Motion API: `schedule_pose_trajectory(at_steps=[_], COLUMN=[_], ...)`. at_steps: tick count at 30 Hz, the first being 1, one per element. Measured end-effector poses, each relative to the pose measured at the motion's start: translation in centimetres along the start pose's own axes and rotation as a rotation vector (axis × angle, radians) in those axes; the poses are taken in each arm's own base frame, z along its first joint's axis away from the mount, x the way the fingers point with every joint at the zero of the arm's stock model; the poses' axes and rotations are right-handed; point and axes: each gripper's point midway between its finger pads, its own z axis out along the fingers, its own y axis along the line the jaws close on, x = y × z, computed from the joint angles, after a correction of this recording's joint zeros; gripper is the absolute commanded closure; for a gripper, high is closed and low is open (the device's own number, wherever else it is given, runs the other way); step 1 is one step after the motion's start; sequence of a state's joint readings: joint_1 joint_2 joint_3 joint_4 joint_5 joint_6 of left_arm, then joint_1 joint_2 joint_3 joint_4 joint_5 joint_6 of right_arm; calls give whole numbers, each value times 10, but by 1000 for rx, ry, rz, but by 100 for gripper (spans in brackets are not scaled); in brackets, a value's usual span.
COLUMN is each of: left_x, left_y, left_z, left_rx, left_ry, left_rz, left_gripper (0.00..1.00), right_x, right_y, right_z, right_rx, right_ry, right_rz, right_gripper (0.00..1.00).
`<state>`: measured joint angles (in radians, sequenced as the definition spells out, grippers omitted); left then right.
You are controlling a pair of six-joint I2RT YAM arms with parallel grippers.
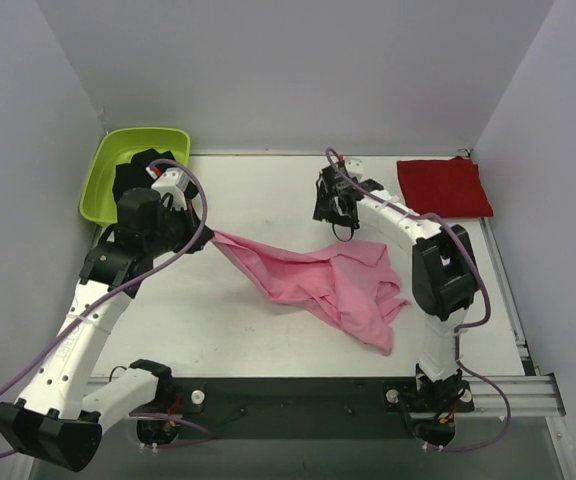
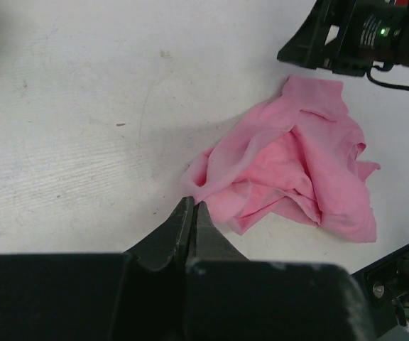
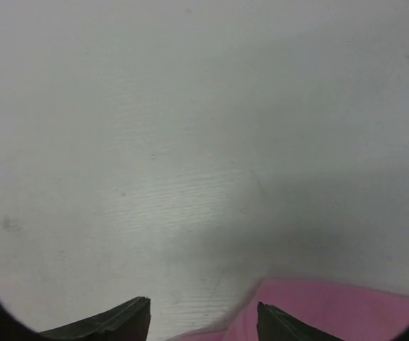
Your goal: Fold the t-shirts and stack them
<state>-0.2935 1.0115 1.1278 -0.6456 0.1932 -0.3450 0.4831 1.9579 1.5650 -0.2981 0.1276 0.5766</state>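
Note:
The light pink t-shirt [image 1: 338, 285] lies crumpled mid-table, with one corner pulled out to the left. My left gripper [image 1: 206, 238] is shut on that corner; in the left wrist view the closed tips [image 2: 192, 203] pinch the edge of the pink cloth [image 2: 297, 170]. My right gripper [image 1: 340, 226] hangs just behind the shirt's far edge. Its jaws [image 3: 203, 316] stand open over bare table, and pink cloth [image 3: 346, 309] lies under the right finger. The deep red t-shirt [image 1: 444, 186] lies folded flat at the back right.
A lime green tub [image 1: 128, 172] with something dark inside stands at the back left, close behind my left arm. The right arm's wrist [image 2: 361, 35] shows at the top right of the left wrist view. White walls close in the table.

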Motion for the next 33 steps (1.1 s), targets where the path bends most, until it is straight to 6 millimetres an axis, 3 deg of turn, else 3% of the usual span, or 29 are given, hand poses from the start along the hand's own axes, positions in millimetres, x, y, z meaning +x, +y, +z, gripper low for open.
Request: schedule_pose_trajectory(at_steps=[2, 4, 9, 13, 22, 28, 33], left_x=[0, 1, 4, 9, 18, 23, 24], left_y=[0, 0, -3, -2, 2, 4, 4], left_z=[0, 0, 0, 2, 8, 10, 10], left_rx=[0, 5, 22, 25, 28, 25, 25], left_ry=[-2, 0, 8, 19, 37, 50, 51], left_rz=[0, -1, -9, -14, -21, -25, -26], left_gripper=[100, 100, 100, 100, 100, 100, 100], right_x=[29, 42, 34, 36, 97, 93, 103], right_y=[-28, -52, -95, -111, -147, -149, -148], right_z=[2, -6, -53, -76, -47, -32, -15], right_rx=[72, 122, 183, 201, 270, 260, 262], right_ry=[58, 76, -15, -66, 69, 55, 91], right_rz=[-20, -21, 33, 71, 123, 167, 174], right_gripper=[30, 29, 29, 30, 34, 36, 40])
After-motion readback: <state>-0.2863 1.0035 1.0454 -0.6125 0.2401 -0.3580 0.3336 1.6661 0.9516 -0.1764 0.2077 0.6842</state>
